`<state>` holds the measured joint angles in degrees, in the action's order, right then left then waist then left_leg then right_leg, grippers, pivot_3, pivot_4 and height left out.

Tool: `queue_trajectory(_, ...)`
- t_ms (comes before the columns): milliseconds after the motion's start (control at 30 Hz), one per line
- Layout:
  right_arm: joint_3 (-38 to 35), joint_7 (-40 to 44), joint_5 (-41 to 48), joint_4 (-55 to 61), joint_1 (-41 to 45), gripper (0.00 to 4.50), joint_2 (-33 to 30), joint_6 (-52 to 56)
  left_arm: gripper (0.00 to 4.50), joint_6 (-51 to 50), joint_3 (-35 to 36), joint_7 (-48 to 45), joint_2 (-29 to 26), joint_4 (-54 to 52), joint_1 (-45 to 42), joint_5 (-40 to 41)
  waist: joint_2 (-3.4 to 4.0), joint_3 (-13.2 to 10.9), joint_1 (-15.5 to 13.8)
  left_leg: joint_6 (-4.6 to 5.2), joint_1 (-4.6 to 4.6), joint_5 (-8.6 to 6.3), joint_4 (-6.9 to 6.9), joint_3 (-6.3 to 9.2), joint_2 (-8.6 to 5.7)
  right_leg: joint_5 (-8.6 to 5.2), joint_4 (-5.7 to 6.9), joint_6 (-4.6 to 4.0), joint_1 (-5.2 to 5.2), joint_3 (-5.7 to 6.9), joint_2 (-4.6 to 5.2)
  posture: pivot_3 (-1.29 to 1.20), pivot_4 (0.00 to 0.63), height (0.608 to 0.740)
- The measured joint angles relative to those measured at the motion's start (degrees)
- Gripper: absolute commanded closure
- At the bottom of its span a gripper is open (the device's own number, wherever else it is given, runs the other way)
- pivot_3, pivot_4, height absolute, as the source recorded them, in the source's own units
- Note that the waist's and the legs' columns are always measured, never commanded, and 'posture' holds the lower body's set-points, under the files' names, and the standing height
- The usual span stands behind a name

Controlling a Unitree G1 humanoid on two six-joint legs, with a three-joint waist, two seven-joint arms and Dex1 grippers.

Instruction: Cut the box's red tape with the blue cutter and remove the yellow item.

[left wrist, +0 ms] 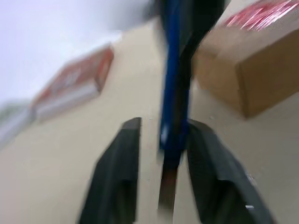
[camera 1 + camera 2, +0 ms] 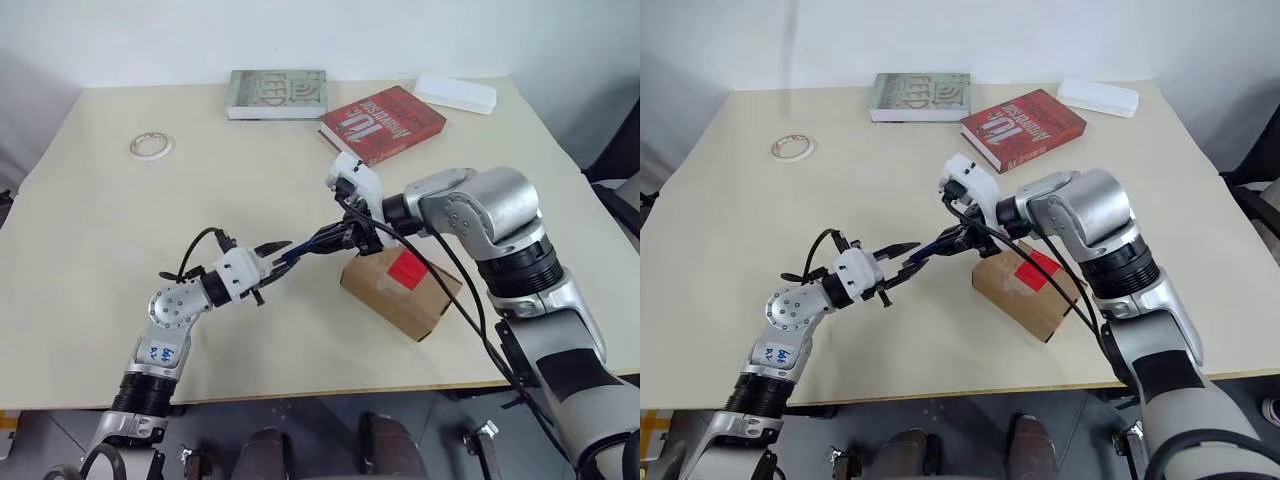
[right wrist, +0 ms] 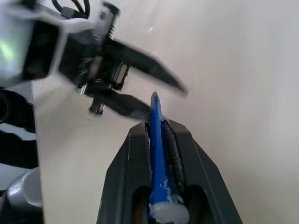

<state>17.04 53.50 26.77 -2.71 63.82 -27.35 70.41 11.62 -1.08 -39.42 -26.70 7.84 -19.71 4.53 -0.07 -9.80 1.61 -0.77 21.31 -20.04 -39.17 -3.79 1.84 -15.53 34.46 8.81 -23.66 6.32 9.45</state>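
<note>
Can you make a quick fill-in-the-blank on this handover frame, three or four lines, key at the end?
1. The blue cutter is clamped in the ____ tool.
2. The left tool has its fingers ____ around the cutter's tip.
3. The red tape sits on top of the ____.
4. The pale tape roll lies on the table's far ____ side.

Missing words: right; open; box; left

the left gripper (image 1: 161, 158) has its two black fingers (image 1: 117, 177) spread, with the blue cutter (image 1: 174, 93) running between them; whether either finger touches it cannot be told. the cutter's far end sits in a dark shape. just beyond, on the right, the box (image 1: 243, 79) rests on the beige table (image 1: 70, 154), red tape (image 1: 261, 14) on top. a red book (image 1: 74, 86) lies further off.
</note>
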Motion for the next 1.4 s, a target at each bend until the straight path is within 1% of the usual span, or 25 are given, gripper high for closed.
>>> queue_trajectory(100,-2.3,-2.0,-1.0,0.1,0.0,4.38,-2.3,-0.7,1.07,-4.3,2.3,-0.4,-2.7,-1.7,0.9,1.7,0.0,0.0,0.0,-0.02,0.01,-0.01,0.02,0.0,0.01,0.0,-0.01,0.0,-0.02,0.0,0.0,0.0,0.15,0.74)
queue_trajectory(200,-5.5,-3.5,-1.0,1.2,-0.8,4.38,-5.2,-0.8,0.07,-10.0,6.3,-2.9,-6.8,-4.9,3.9,6.6,0.01,0.0,0.1,-0.04,0.0,-0.02,0.08,0.0,0.03,0.0,-0.03,0.0,-0.03,0.0,0.0,0.0,0.15,0.74)
queue_trajectory(233,-6.1,-3.7,-1.0,1.3,-1.0,4.38,-5.4,-0.8,0.01,-10.8,6.9,-3.3,-7.2,-5.1,4.4,7.1,0.01,0.0,0.0,-0.04,0.0,-0.02,0.09,0.0,0.02,0.0,-0.03,0.0,-0.03,0.0,0.0,0.0,0.15,0.74)
queue_trajectory(300,-8.5,-4.5,-0.1,4.3,-2.6,4.38,-6.4,0.2,0.0,-16.8,8.4,-5.7,-9.9,-8.7,8.2,11.3,0.0,0.0,0.1,-0.04,0.02,-0.05,0.1,-0.01,0.04,0.0,-0.06,0.0,-0.05,0.02,0.0,0.0,0.15,0.74)
queue_trajectory(367,-12.3,-5.2,1.5,8.0,-4.6,4.38,-9.1,2.0,0.0,-23.1,9.8,-7.3,-11.5,-14.0,13.4,15.3,0.02,-0.1,0.0,-0.03,0.04,-0.13,0.1,-0.01,0.05,0.0,-0.13,0.0,-0.05,0.02,0.0,0.0,0.15,0.74)
queue_trajectory(400,-14.1,-5.7,1.8,9.2,-5.3,4.38,-10.4,2.6,0.0,-25.8,9.9,-7.4,-11.4,-16.4,15.1,17.0,0.01,-0.1,-0.2,0.0,0.05,-0.16,0.09,-0.01,0.03,0.0,-0.16,0.0,-0.03,0.02,0.01,0.0,0.15,0.74)
queue_trajectory(433,-16.3,-6.1,2.5,11.3,-6.2,4.38,-11.5,3.4,0.0,-29.5,9.6,-6.8,-11.0,-20.0,16.4,19.1,-0.01,-0.1,-0.6,0.0,0.1,-0.16,0.07,0.02,0.04,0.0,-0.26,0.01,-0.03,0.04,0.01,0.0,0.15,0.74)
queue_trajectory(533,-20.1,-7.1,4.7,15.9,-8.2,4.38,-12.5,4.5,0.0,-36.7,7.3,-3.8,-9.1,-27.8,16.0,22.1,-0.02,-0.1,-1.5,0.02,0.11,-0.17,0.02,0.01,0.03,0.03,-0.33,0.05,0.03,0.03,0.01,0.0,0.15,0.74)
queue_trajectory(567,-20.8,-7.2,5.5,16.9,-8.7,4.38,-12.7,4.8,0.0,-37.8,6.8,-2.9,-8.2,-29.4,15.5,22.5,-0.01,-0.1,-1.5,0.02,0.09,-0.17,0.02,-0.02,0.03,0.03,-0.33,0.04,0.03,0.03,0.01,0.0,0.15,0.74)
queue_trajectory(600,-22.0,-7.4,6.4,18.3,-9.8,4.38,-13.3,5.2,0.0,-38.8,6.6,-1.2,-6.2,-30.2,14.4,22.9,-0.01,-0.1,-1.7,0.04,0.09,-0.15,0.02,-0.02,0.02,0.04,-0.36,0.04,0.07,0.03,0.01,0.0,0.15,0.74)
queue_trajectory(633,-23.2,-7.5,7.3,19.5,-10.9,4.38,-14.3,6.1,0.39,-40.2,6.2,0.9,-3.3,-30.8,12.7,23.6,-0.02,-0.1,-2.0,0.04,0.1,-0.15,-0.02,-0.01,0.01,0.04,-0.39,0.04,0.1,0.03,0.01,0.0,0.15,0.74)
queue_trajectory(733,-26.7,-8.3,8.8,22.5,-13.4,4.38,-17.1,7.8,1.11,-44.4,2.5,5.0,3.5,-32.2,6.8,26.2,-0.07,-0.1,-2.7,0.07,0.11,-0.15,-0.05,-0.02,-0.03,0.09,-0.45,0.08,0.15,0.01,0.01,0.0,0.15,0.74)
queue_trajectory(800,-29.2,-9.4,9.6,24.3,-14.9,4.38,-18.8,9.2,1.79,-46.9,-1.7,6.7,7.6,-32.3,1.2,27.0,-0.13,-0.1,-3.1,0.09,0.13,-0.15,-0.08,-0.03,-0.04,0.13,-0.5,0.09,0.15,0.01,0.01,0.0,0.15,0.74)
queue_trajectory(900,-31.7,-10.6,10.6,27.0,-17.3,4.38,-21.7,10.7,2.76,-47.6,-6.1,5.4,8.1,-30.2,-5.3,26.2,-0.12,-0.1,-2.9,0.08,0.09,-0.15,-0.04,-0.11,-0.04,0.12,-0.5,0.09,0.13,0.01,0.0,0.0,0.15,0.74)
queue_trajectory(933,-32.2,-11.1,10.6,27.6,-18.4,4.38,-22.9,11.2,3.01,-47.1,-7.5,4.3,8.0,-28.5,-7.0,25.1,-0.12,-0.1,-2.8,0.09,0.06,-0.15,-0.02,-0.13,-0.04,0.12,-0.51,0.09,0.14,0.01,-0.01,0.0,0.15,0.74)
queue_trajectory(1067,-33.5,-11.9,11.7,30.6,-21.6,4.38,-26.1,12.4,4.28,-47.6,-12.5,2.4,7.9,-22.6,-10.8,21.5,-0.12,-0.1,-2.8,0.11,0.07,-0.13,-0.03,-0.16,-0.04,0.12,-0.57,0.09,0.14,-0.02,-0.01,0.0,0.15,0.74)
queue_trajectory(1100,-33.9,-12.0,12.2,31.6,-22.2,4.38,-26.6,12.8,4.48,-48.3,-13.4,2.4,8.1,-21.7,-11.6,20.8,-0.13,-0.2,-2.9,0.12,0.09,-0.13,-0.04,-0.16,-0.04,0.12,-0.59,0.09,0.15,-0.02,-0.01,0.0,0.15,0.74)
queue_trajectory(1267,-37.2,-12.4,15.4,35.5,-22.8,4.38,-28.1,15.6,4.48,-53.9,-16.2,3.0,10.1,-17.9,-15.8,19.4,-0.14,-0.2,-3.1,0.13,0.13,-0.13,-0.06,-0.14,-0.05,0.12,-0.61,0.09,0.14,-0.02,-0.01,0.0,0.15,0.74)
queue_trajectory(1400,-38.2,-13.4,17.8,39.0,-24.7,4.38,-27.9,17.8,4.48,-54.3,-18.1,2.9,12.4,-14.3,-18.3,17.6,-0.15,-0.2,-3.2,0.13,0.13,-0.13,-0.08,-0.13,-0.06,0.12,-0.61,0.09,0.16,-0.01,-0.01,0.0,0.15,0.74)
